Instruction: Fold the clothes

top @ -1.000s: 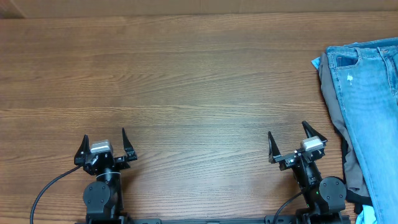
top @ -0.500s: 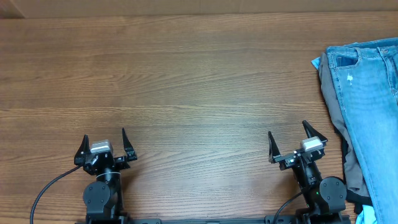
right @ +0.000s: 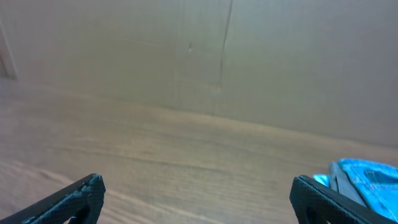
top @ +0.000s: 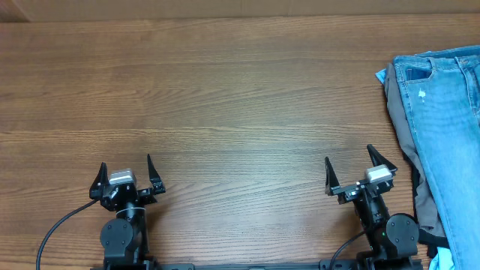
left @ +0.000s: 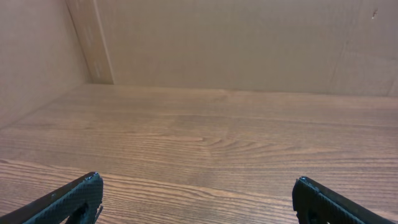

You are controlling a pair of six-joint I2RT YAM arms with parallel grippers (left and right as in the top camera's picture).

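Both wide open, empty: left tool (top: 126,165) unmoved, right tool (top: 349,157) nearly still

Each side alike, mostly black. At left pincer (top: 126,163): two pointed, fin-shaped black fingers (top: 150,169), light-grey block (top: 121,178) set between. Round black joint housing (top: 120,237) behind it. Thin black cable (top: 58,225) curves from left base. At right pincer (top: 349,156): same parts, second cable (top: 349,244) also black.
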